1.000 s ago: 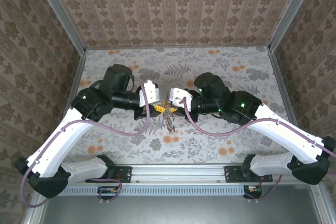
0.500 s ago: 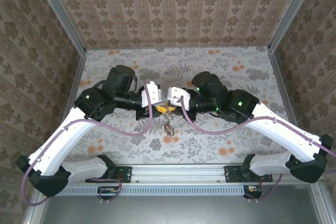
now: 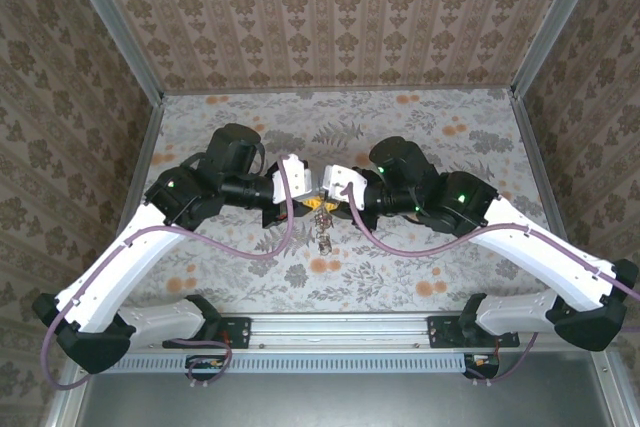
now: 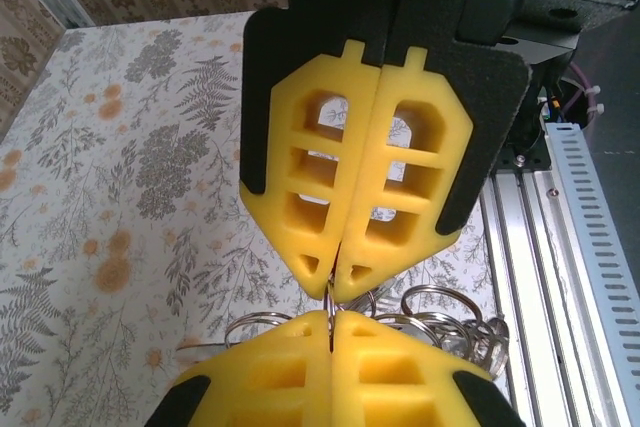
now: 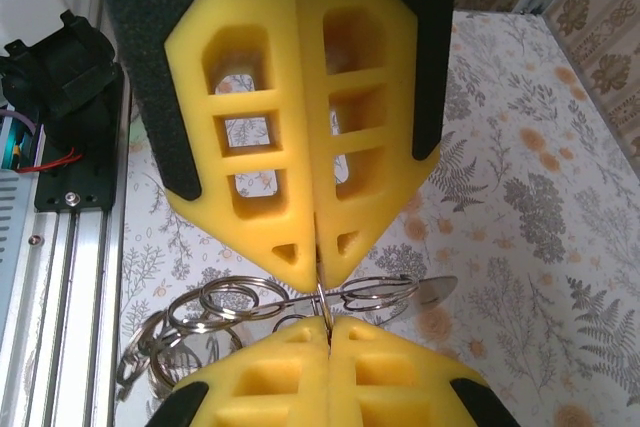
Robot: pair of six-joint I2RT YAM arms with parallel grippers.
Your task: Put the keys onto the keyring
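Pinching the keyring (image 5: 262, 299) tip to tip — left gripper (image 3: 312, 205), right gripper (image 3: 330, 204).

Yellow finger pads (image 4: 400, 187), silver-grey keyring (image 5: 160, 342), cream tabletop (image 3: 450, 127) with grey ferns and orange blossoms, beige-brown damask walls (image 3: 330, 17), purple cables (image 3: 240, 253).

We see the left gripper (image 3: 312, 204) close, its tips meeting those of the right gripper (image 3: 328, 203). Its yellow lattice fingers (image 4: 265, 372), slightly parted a second ago, now press shut on a thin wire of the bunch of silvery metal split rings (image 5: 235, 302) between the two fingertip pairs.
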